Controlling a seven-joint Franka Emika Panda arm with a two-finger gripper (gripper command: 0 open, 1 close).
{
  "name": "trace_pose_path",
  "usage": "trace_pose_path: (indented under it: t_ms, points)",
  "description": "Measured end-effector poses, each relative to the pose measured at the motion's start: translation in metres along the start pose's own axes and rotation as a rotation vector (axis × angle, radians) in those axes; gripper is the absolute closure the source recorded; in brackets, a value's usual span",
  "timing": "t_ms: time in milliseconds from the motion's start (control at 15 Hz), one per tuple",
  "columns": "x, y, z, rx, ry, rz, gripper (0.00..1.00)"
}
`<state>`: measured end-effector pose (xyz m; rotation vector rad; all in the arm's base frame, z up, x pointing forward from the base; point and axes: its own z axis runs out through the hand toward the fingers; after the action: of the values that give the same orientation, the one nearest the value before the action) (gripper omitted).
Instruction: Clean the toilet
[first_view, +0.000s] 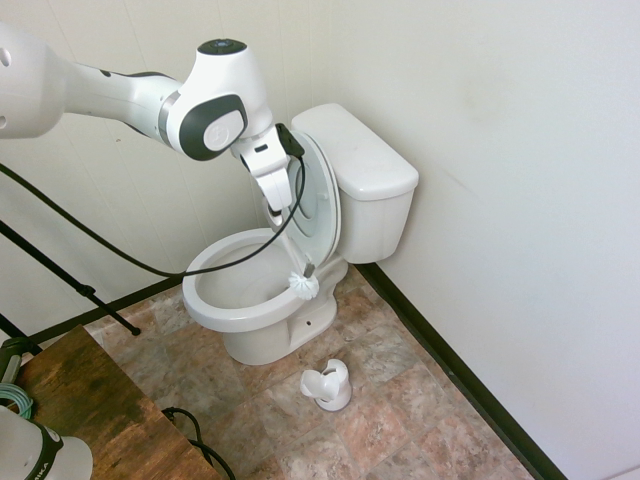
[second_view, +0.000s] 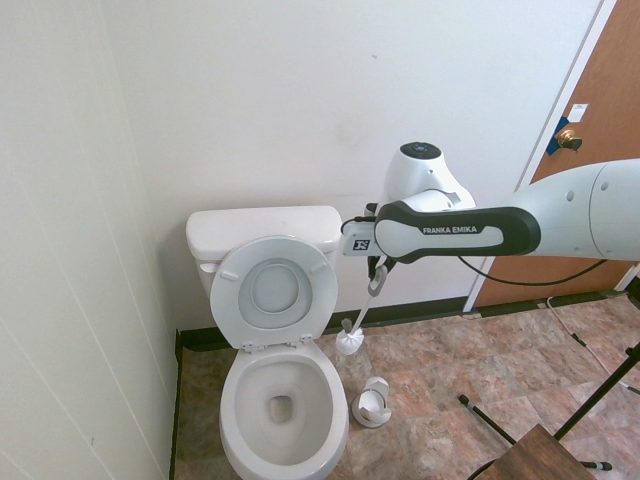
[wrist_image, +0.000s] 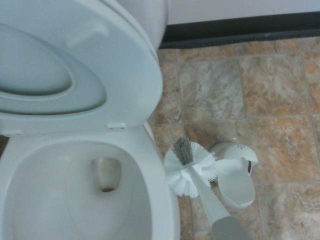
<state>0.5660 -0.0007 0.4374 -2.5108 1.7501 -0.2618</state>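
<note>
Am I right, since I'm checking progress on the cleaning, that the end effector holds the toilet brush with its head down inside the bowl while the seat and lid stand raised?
Not quite. The end effector holds the toilet brush, but its head hangs outside the toilet, beside the bowl above the floor; the second exterior view shows this. Seat and lid are raised.

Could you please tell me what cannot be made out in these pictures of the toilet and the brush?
- Gripper fingers: too small in both exterior views, out of the wrist view.
- Toilet bowl drain: first exterior view, out of sight.
- Brush holder opening: wrist view, blurred, partly covered by the toilet brush.
</note>
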Motion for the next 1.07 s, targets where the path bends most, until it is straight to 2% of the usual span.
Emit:
trace_pose_path:
  t_ms: [533, 733, 1067]
  points:
    - [-0.088, -0.028, -0.006, 0.007, -0.003, -0.074, 1.0]
    - [-0.123, -0.036, 0.018, -0.01, -0.021, -0.089, 1.0]
    - [-0.158, -0.058, 0.06, 0.014, -0.034, -0.071, 1.0]
